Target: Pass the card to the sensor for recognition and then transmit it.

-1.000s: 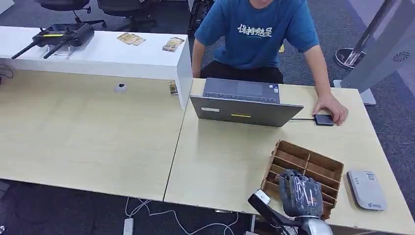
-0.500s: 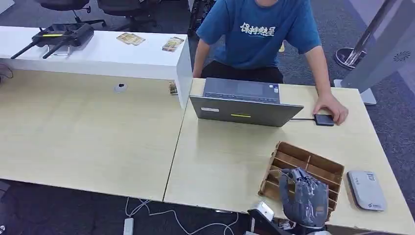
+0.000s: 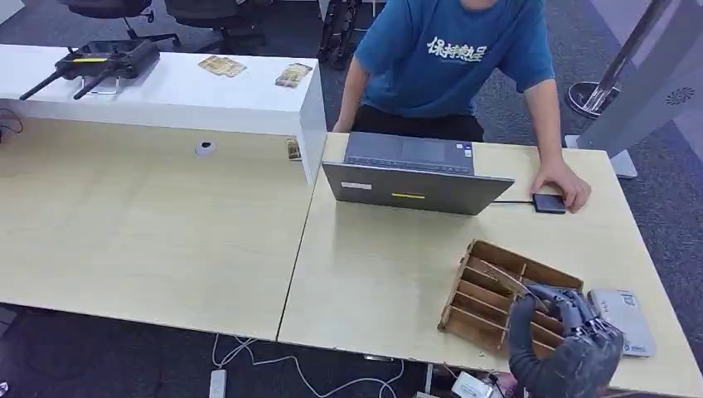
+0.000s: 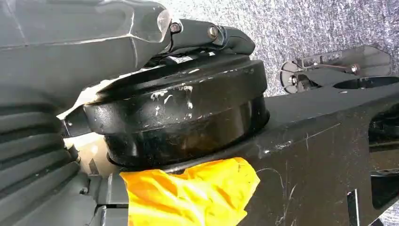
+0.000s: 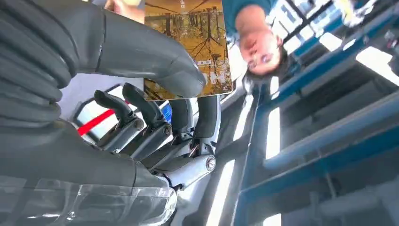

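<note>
On the left the long pale desk (image 3: 149, 224) carries little; past its middle a grey laptop (image 3: 414, 178) stands open toward a person in a blue shirt (image 3: 452, 58), whose hand (image 3: 564, 182) rests on a small black device (image 3: 549, 203); nearer the robot sits a wooden slotted tray (image 3: 497, 290), and just right of it a flat grey-white card sensor (image 3: 626, 319); the right robot hand (image 3: 572, 340) is raised over the tray's right end, close beside the sensor. In the right wrist view that robot hand (image 5: 155, 108) has the card (image 5: 188, 47) pinched between thumb and fingers. The left robot hand is open; whether it is moving I cannot tell.

The step looks to be carrying the card to the sensor; it would go best lowered flat and square over the sensor's face, the pinch kept firm near one edge. The card stands clear of the grip, printed face toward the wrist camera; its long axis seems to run along the fingers, outward from the palm.
</note>
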